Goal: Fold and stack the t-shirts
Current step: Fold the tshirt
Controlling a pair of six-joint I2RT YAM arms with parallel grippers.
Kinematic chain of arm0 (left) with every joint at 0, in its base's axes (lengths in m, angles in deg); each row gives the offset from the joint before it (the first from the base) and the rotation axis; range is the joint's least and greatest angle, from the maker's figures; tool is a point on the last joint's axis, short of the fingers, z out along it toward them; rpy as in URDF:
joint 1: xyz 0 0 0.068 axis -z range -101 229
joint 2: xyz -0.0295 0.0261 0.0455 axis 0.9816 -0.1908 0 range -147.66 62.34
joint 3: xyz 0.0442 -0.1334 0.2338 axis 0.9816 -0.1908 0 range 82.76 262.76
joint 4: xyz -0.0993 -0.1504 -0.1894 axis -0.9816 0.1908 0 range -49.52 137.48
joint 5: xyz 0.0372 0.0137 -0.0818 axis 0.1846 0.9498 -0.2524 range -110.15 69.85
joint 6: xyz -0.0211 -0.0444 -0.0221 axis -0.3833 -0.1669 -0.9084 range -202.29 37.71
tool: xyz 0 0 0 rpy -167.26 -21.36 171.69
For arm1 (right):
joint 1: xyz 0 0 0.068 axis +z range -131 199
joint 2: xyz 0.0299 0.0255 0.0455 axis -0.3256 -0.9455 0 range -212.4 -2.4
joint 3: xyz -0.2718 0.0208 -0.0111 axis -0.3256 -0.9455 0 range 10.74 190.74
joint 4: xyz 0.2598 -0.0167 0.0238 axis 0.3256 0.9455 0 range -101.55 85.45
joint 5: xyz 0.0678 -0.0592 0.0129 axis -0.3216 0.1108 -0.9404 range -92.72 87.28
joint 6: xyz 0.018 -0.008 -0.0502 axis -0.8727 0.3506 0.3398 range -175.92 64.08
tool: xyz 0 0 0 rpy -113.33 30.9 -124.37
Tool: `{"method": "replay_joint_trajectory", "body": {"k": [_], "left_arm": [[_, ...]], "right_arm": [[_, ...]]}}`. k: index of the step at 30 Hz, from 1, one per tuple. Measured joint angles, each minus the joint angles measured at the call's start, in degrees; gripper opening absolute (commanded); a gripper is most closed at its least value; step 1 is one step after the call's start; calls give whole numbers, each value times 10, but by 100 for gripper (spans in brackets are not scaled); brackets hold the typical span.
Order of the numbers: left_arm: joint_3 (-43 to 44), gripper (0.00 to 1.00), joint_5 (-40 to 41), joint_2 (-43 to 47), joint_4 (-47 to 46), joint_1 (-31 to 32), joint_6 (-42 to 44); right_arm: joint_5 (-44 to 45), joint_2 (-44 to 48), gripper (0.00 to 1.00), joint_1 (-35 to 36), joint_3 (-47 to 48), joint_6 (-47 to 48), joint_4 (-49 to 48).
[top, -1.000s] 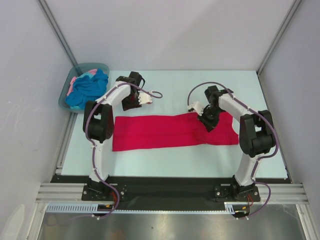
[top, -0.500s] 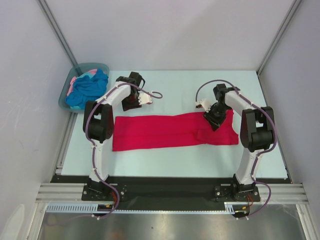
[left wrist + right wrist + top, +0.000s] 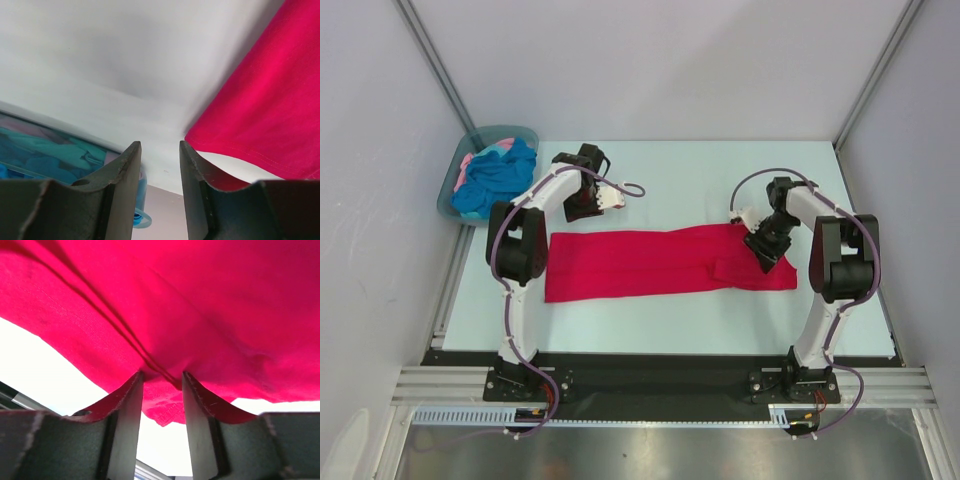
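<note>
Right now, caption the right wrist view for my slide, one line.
The right gripper is closing on a fold of the crimson t-shirt, creases running toward its jaws.

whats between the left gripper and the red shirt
Only bare table separates the left gripper from the red shirt, clearest in the left wrist view.

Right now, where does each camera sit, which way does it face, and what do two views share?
Top external: above and behind the arms, looking down on the table; both arms, left hand and right hand show.
Left wrist: on the left arm, facing the tub past its own fingers.
Right wrist: on the right arm, close on the red t-shirt below its still-open fingers.
All three share that t-shirt.
</note>
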Motion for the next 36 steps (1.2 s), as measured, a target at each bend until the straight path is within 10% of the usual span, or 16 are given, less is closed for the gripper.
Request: {"method": "replay_joint_trajectory", "body": {"k": [5, 36], "left_arm": [[0, 42, 0, 0, 0, 2, 0], [20, 42, -2, -19, -2, 3, 2]], "right_arm": [[1, 1, 0, -2, -9, 4, 0], [1, 83, 12, 34, 11, 0, 72]]}}
